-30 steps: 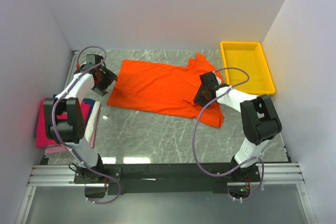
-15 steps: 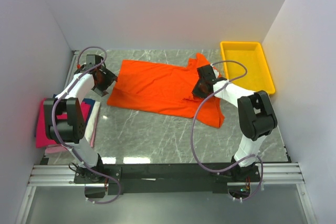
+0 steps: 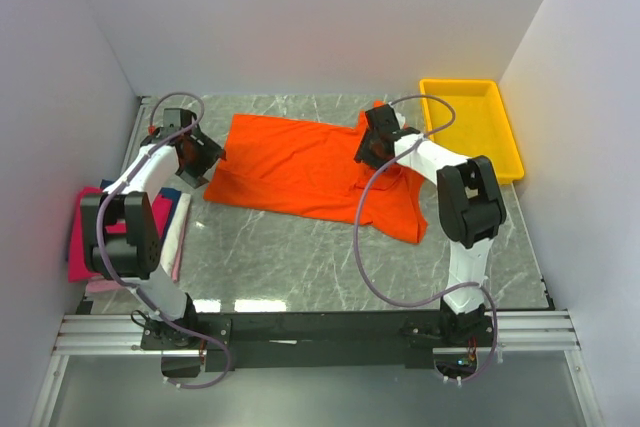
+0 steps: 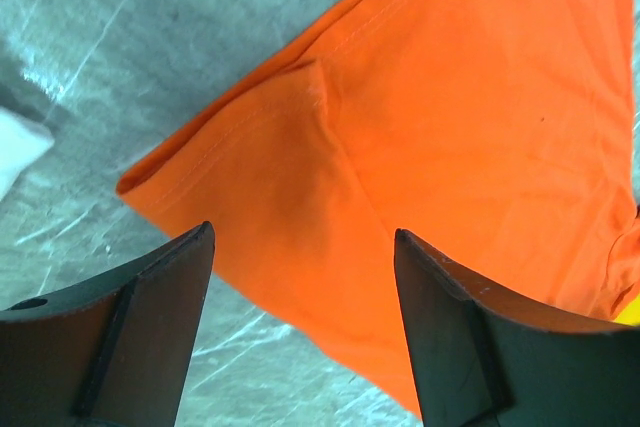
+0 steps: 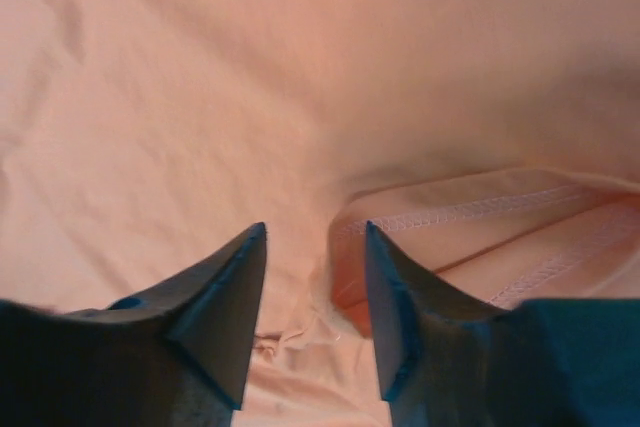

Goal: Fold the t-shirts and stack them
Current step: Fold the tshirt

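Item: orange t-shirt, centre frame, unfolded on bench. My left tool and right tool hover released. Next, I judge: pinch edges, fold.

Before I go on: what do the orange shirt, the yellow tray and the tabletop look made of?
Bright orange short-sleeved t-shirt: soft matte knit cloth, likely cotton; it wrinkles and shows stitched hems.
Yellow rectangular tray: smooth, probably plastic, by its even colour and rounded rim.
Grey veined tabletop: glossy, marble-look; light glares off it; stone or laminate I cannot tell.
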`<move>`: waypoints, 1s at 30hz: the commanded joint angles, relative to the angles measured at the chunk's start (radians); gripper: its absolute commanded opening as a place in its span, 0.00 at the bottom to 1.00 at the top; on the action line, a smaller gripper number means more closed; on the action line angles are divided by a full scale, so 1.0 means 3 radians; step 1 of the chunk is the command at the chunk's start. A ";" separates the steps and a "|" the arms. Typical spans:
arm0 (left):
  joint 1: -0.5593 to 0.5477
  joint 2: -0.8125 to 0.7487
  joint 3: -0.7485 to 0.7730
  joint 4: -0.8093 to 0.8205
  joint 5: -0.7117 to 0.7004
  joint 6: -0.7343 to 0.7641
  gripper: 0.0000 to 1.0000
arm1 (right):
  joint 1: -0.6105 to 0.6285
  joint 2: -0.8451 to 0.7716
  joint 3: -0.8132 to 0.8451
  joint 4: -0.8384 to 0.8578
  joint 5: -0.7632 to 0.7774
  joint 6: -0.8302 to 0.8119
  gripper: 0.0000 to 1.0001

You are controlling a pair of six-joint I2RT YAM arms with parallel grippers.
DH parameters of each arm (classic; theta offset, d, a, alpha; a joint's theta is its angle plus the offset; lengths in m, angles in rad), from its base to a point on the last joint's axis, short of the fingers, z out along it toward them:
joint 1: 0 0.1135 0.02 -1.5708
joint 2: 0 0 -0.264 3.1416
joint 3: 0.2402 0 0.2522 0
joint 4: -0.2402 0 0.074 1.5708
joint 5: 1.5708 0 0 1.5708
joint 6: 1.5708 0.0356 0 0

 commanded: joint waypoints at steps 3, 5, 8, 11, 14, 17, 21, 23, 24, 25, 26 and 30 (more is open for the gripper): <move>-0.0002 -0.0249 -0.0108 0.0069 0.0117 0.0078 0.78 | -0.0001 -0.0320 0.0247 -0.0189 0.0421 -0.0283 0.53; -0.0007 -0.0275 -0.0139 0.0079 0.0122 0.0078 0.78 | -0.0011 -0.0560 0.0109 -0.0195 0.0518 -0.0268 0.53; -0.0002 -0.0306 -0.0170 0.0069 0.0148 0.0083 0.77 | -0.0001 -0.0877 -0.0217 -0.0226 0.0509 -0.0160 0.36; -0.0007 -0.0326 -0.0175 0.0049 0.0158 0.0103 0.77 | 0.0065 -0.1113 -0.0617 -0.0149 0.0452 -0.0135 0.14; -0.0007 -0.0327 -0.0139 0.0038 0.0163 0.0108 0.77 | 0.0127 -0.1221 -0.0944 -0.0068 0.0386 -0.0084 0.01; -0.0007 -0.0337 -0.0119 0.0038 0.0179 0.0098 0.77 | 0.0158 -0.1196 -0.1144 -0.0001 0.0381 -0.0058 0.00; -0.0007 -0.0347 -0.0119 0.0039 0.0184 0.0093 0.77 | 0.0173 -0.1027 -0.1195 0.0101 0.0335 -0.0073 0.00; -0.0002 -0.0347 -0.0118 0.0033 0.0173 0.0098 0.77 | 0.0173 -0.0874 -0.1124 0.0112 0.0345 -0.0083 0.00; -0.0007 -0.0352 -0.0124 0.0033 0.0178 0.0103 0.77 | 0.0173 -0.0823 -0.1088 0.0117 0.0365 -0.0099 0.00; -0.0007 -0.0352 -0.0124 0.0033 0.0173 0.0103 0.77 | 0.0168 -0.0736 -0.1012 0.0117 0.0365 -0.0104 0.00; -0.0007 -0.0357 -0.0129 0.0033 0.0173 0.0108 0.77 | 0.0168 -0.0690 -0.0971 0.0112 0.0380 -0.0109 0.00; -0.0007 -0.0367 -0.0119 0.0008 0.0158 0.0124 0.77 | 0.0163 -0.0511 -0.0680 0.0046 0.0442 -0.0140 0.00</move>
